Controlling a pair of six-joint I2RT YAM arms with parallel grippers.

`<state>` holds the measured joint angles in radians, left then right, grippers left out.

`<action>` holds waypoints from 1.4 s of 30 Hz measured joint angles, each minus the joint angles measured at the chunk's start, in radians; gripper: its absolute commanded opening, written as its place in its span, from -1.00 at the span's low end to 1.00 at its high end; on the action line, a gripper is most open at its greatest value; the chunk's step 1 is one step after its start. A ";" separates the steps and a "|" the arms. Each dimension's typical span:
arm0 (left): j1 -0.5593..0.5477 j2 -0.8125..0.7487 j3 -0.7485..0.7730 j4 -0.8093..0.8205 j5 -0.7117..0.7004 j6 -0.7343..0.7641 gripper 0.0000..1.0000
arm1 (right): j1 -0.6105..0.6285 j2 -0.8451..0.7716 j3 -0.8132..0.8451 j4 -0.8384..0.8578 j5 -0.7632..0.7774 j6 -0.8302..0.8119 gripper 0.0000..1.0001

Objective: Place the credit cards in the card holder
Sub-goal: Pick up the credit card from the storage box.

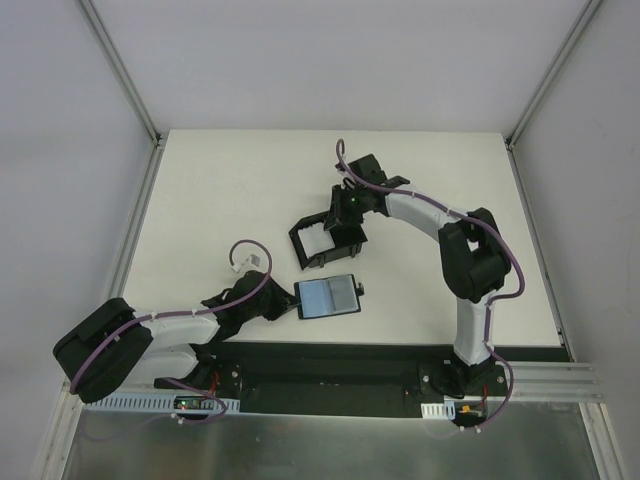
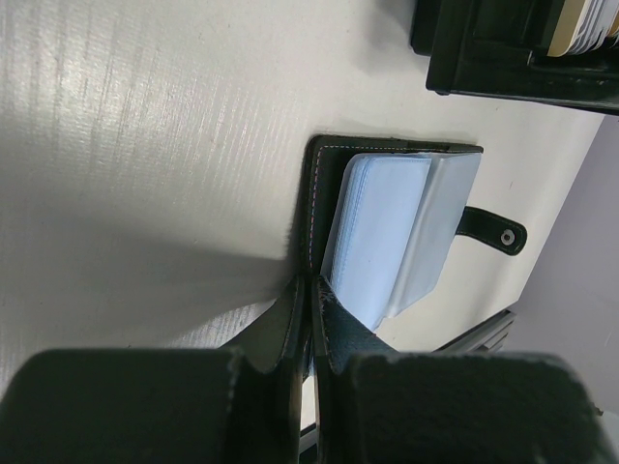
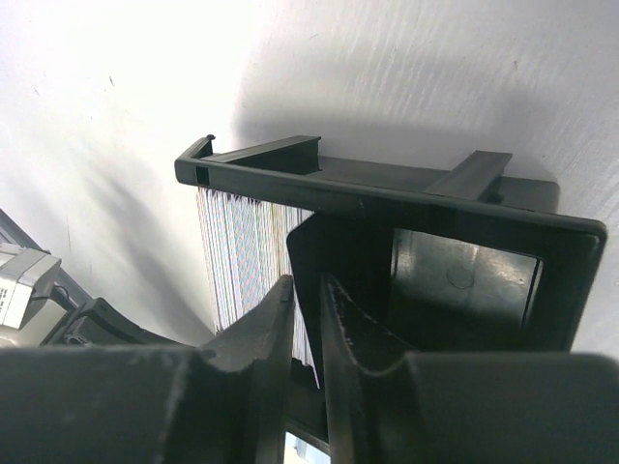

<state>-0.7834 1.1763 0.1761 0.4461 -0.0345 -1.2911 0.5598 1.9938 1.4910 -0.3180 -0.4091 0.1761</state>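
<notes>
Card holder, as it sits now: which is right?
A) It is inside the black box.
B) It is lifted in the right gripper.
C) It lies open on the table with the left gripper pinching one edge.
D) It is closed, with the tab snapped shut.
C: the card holder lies open on the table, bluish sleeves up. The left gripper is shut on its black cover edge, apart from the black box.
</notes>
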 measured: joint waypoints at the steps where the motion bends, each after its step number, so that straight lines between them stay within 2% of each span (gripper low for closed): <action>1: 0.000 0.000 0.000 0.000 0.000 0.000 -1.00 | -0.001 -0.002 0.000 0.000 0.000 0.000 -0.75; 13: 0.006 0.000 0.000 0.000 0.006 0.002 -1.00 | -0.008 -0.013 -0.010 -0.008 0.051 -0.005 -0.99; 30: 0.006 0.000 0.001 -0.001 0.019 0.024 -1.00 | 0.075 -0.016 0.017 -0.093 0.219 -0.092 -0.98; 42: 0.006 0.011 0.008 -0.002 0.027 0.024 -1.00 | 0.080 0.001 0.020 -0.116 0.272 -0.115 -0.83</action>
<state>-0.7769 1.1870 0.1844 0.4446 -0.0071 -1.2667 0.6395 1.9949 1.5112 -0.4335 -0.1375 0.0612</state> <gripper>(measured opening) 0.008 0.081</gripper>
